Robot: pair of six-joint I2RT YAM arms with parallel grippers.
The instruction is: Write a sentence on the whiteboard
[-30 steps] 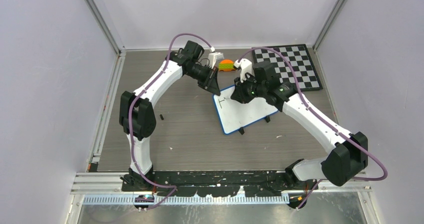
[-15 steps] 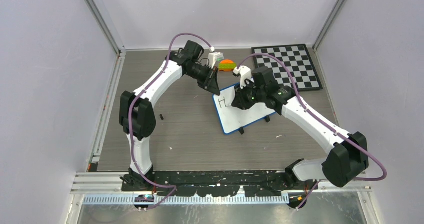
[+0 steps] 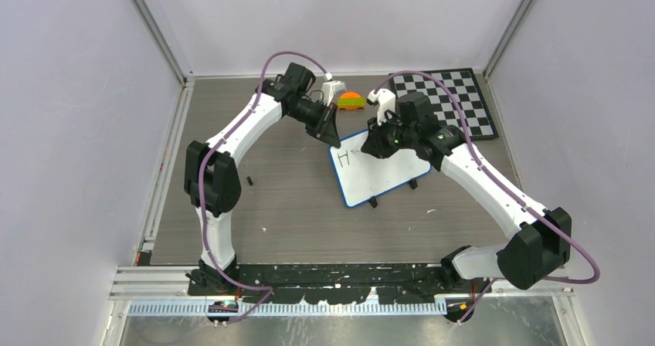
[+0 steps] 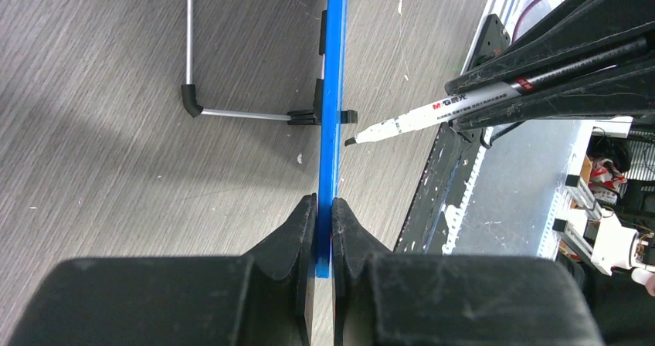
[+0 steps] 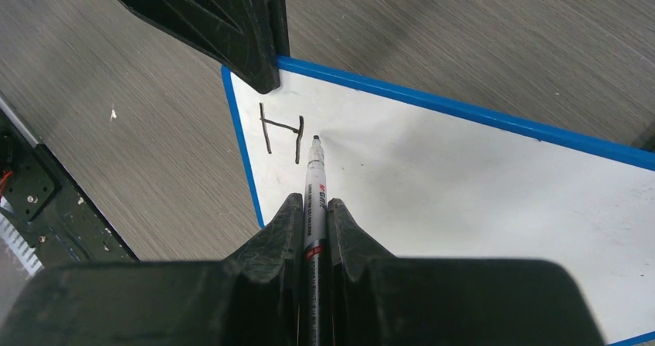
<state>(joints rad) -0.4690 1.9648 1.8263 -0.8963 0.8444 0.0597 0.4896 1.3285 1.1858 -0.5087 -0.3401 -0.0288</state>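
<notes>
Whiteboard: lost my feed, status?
Left gripper shut on whiteboard rim. Right gripper shut on marker, tip beside a written H. Nothing in the way.

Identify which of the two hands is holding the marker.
The right hand holds the marker, its tip by the written H; the left hand instead clamps the blue rim of the whiteboard.

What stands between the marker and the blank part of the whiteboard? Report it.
Nothing visible. The marker in the right pincer points at the whiteboard beside the H, bare surface beyond. The left pincer clamps the corner rim, off to the side.
</notes>
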